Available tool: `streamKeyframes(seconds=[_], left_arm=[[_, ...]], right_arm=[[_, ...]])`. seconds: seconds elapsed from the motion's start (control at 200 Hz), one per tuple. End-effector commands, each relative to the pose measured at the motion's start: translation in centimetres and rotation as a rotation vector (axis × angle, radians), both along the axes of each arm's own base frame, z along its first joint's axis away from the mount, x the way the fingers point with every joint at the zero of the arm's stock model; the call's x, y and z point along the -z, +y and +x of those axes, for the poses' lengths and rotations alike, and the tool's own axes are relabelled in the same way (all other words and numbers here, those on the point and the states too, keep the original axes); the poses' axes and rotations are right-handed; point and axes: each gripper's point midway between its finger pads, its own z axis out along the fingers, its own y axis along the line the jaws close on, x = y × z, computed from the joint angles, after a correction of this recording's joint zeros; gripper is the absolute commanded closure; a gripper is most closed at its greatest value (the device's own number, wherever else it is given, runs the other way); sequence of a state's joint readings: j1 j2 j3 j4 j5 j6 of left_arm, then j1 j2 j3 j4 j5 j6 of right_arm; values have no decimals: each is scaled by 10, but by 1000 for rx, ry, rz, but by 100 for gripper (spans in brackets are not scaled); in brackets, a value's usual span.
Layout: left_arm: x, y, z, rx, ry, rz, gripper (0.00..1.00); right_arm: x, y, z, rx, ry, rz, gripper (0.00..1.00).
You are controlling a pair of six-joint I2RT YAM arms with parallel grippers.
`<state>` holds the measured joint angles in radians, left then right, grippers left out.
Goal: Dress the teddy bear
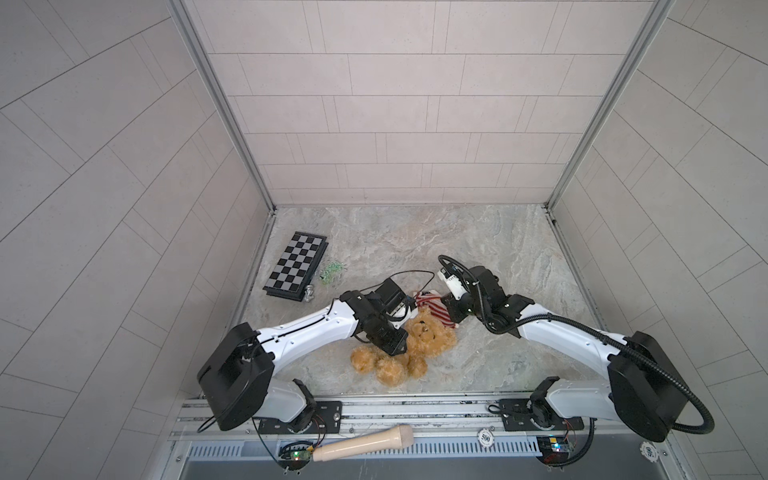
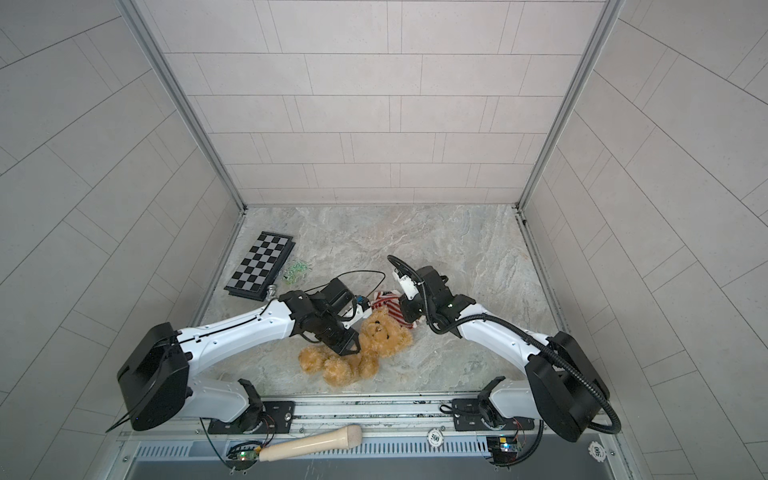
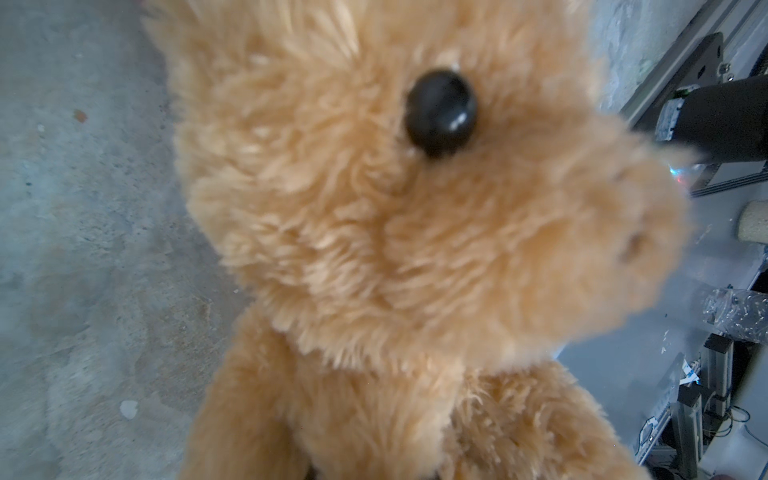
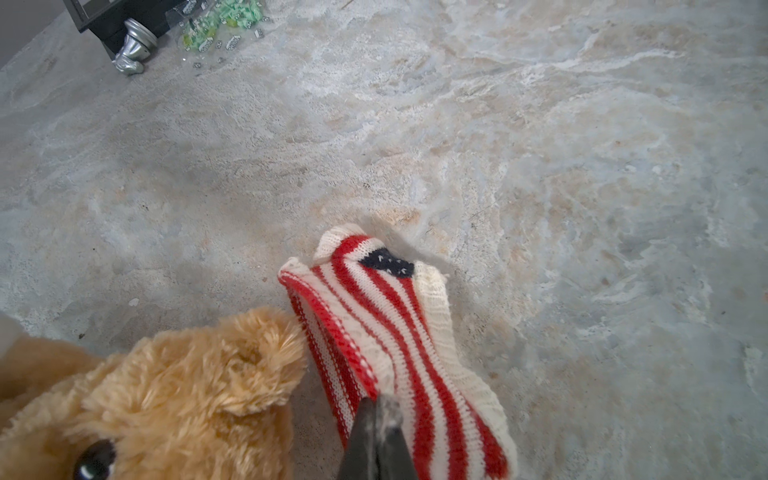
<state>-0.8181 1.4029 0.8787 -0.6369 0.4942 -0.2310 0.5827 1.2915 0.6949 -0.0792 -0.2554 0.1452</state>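
The teddy bear [image 1: 428, 336] [image 2: 380, 336] lies on its back on the marble table, head toward the far side and legs toward the front rail. My left gripper [image 1: 397, 347] [image 2: 351, 347] presses into its chest. In the left wrist view the bear's fur [image 3: 374, 249] fills the picture and hides the jaws. A red-and-white striped sweater [image 1: 432, 305] [image 2: 388, 307] lies just beyond the bear's head. My right gripper [image 4: 380, 409] [image 1: 448, 316] is shut on the sweater's [image 4: 386, 316] edge, beside the bear's ear [image 4: 266, 345].
A folded chessboard [image 1: 297, 266] [image 2: 259, 266] lies at the far left, with green pieces [image 1: 330, 274] and a silver piece [image 4: 133, 45] beside it. On the front rail lie a wooden handle [image 1: 365, 442] and a poker chip [image 1: 485, 436].
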Motion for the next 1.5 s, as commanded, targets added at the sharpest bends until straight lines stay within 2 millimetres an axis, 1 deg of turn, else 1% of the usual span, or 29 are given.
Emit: streamKeyframes(seconds=[0.0, 0.12, 0.335, 0.486, 0.646, 0.881, 1.111, 1.221, 1.412, 1.497], left_arm=[[-9, -4, 16, -26, -44, -24, 100], [-6, 1, 23, -69, -47, -16, 100], [-6, 0, 32, -110, -74, -23, 100], [-2, 3, 38, -152, -87, -15, 100], [2, 6, 41, -183, -98, -10, 100], [2, 6, 45, -231, -111, -31, 100], [4, 12, 51, -265, -136, -13, 100], [3, 9, 53, -260, -139, -17, 100], [-1, -3, 50, -204, -162, -33, 100], [2, -5, 49, -179, -175, -22, 100]], right_arm=[[-9, 3, -5, -28, -33, 20, 100], [-10, 4, -6, -34, -34, 21, 100], [-10, 8, -7, -44, -29, 23, 100], [-13, 9, -8, -50, -34, 25, 100], [-12, 11, -10, -55, -38, 25, 100], [-13, 13, -11, -61, -40, 22, 100], [-15, 13, -12, -62, -46, 20, 100], [-18, 19, -14, -74, -49, 32, 100], [-28, 34, -16, -92, -54, 75, 100], [-32, 41, -18, -98, -48, 119, 100]])
